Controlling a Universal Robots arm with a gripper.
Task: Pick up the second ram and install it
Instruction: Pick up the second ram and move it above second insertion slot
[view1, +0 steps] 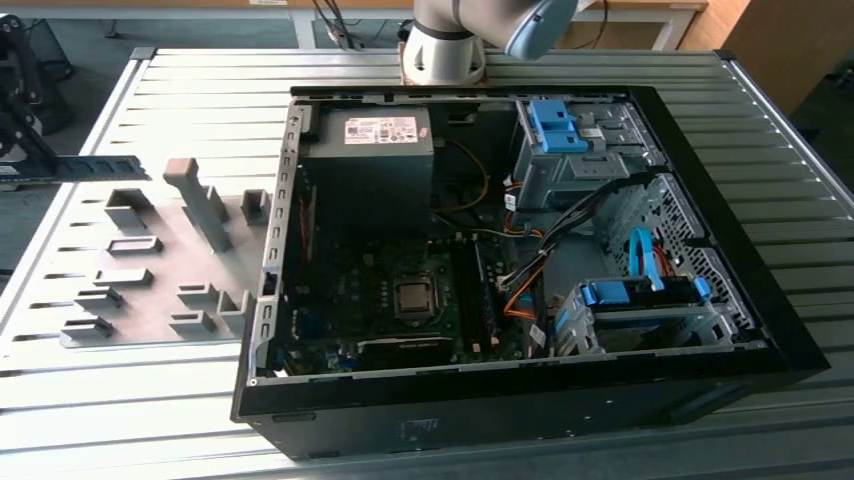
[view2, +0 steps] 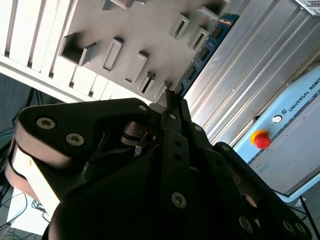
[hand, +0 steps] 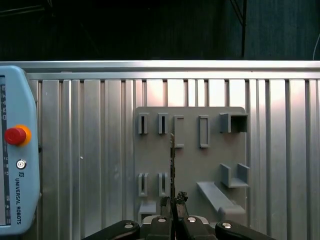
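The second ram (view1: 94, 167), a long thin stick with dark chips, hangs level in the air at the exterior view's far left, above the grey fixture plate (view1: 147, 262). My gripper (view1: 30, 168) is shut on one end of it. In the second wrist view the ram's blue-green board (view2: 205, 50) runs out from the gripper (view2: 170, 100) over the plate (view2: 135, 30). In the first wrist view the ram (hand: 172, 160) appears edge-on, held in the gripper (hand: 173, 201) above the plate (hand: 190, 160).
An open black computer case (view1: 787, 330) lies on the slatted metal table (view1: 134, 400), with the motherboard's long black slots (view1: 470, 290) inside, to the exterior view's right of the plate. The arm's base (view1: 447, 45) stands behind the case. A teach pendant (hand: 15, 150) lies near the plate.
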